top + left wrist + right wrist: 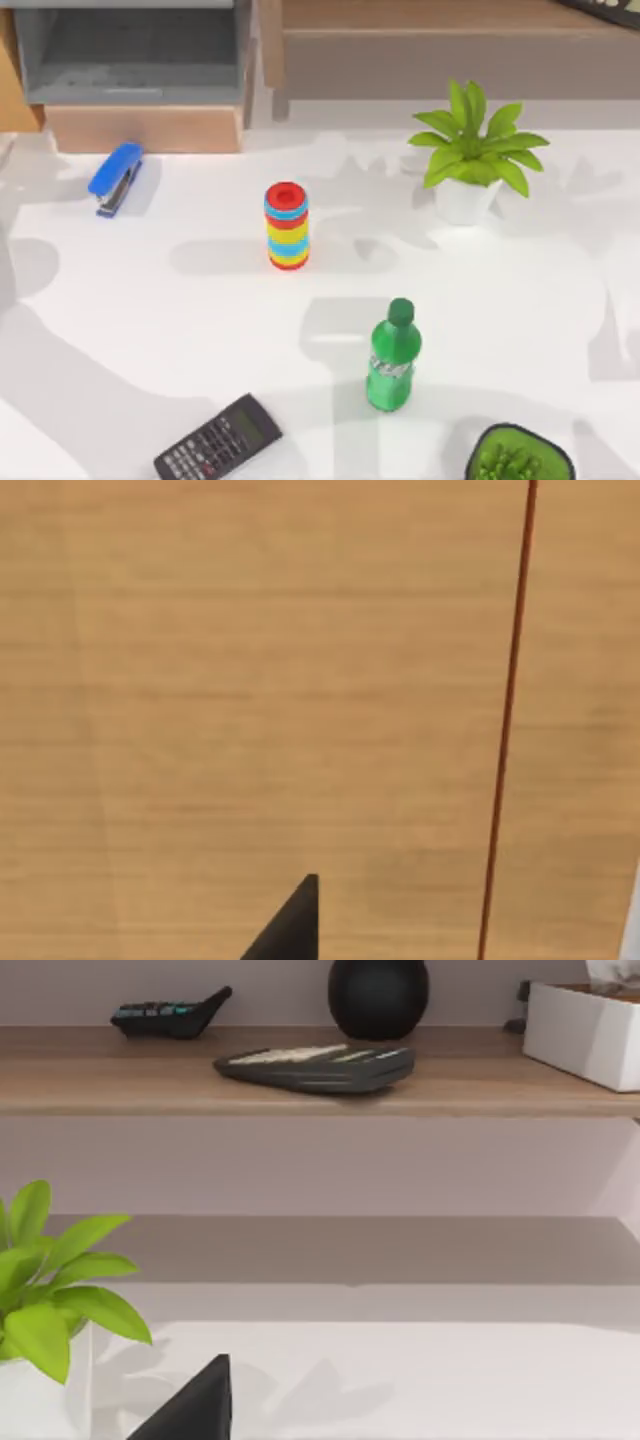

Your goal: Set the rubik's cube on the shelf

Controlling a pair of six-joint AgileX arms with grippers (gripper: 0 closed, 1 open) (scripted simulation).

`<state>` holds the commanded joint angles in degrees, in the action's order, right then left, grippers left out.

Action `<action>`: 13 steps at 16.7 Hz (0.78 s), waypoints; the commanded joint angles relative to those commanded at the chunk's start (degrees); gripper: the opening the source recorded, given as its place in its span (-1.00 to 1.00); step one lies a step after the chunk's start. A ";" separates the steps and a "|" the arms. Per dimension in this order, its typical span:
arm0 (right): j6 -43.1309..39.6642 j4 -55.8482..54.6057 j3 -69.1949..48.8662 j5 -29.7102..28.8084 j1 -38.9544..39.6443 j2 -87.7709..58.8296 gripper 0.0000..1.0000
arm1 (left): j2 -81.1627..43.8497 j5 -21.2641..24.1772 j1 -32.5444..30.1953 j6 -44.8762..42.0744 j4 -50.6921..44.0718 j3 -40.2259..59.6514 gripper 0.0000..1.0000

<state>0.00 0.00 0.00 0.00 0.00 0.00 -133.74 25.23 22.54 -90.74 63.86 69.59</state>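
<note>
We can read no text anywhere. The bottle (394, 358) carries a pale label, and the calculator (218, 440) has rows of keys, but nothing on either is legible to us.

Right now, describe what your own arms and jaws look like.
In the left wrist view the left gripper is a plain matte black wedge tapering to a point, with no markings or cables on it. The right gripper looks the same in the right wrist view.

Bright, even light — soft shadows.
</note>
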 joint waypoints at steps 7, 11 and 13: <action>0.00 0.00 0.00 0.00 0.00 0.00 1.00 | 0.00 0.00 0.00 0.00 0.00 0.00 -0.96; 0.00 0.00 0.00 0.00 0.00 0.00 1.00 | 0.00 0.00 0.00 0.00 0.00 0.00 -1.00; 0.00 0.00 0.00 0.00 0.00 0.00 1.00 | 0.00 0.00 0.00 0.00 0.00 0.00 -1.00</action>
<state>0.00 0.00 0.00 0.00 0.00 0.00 -133.74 25.23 22.54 -90.74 63.86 69.59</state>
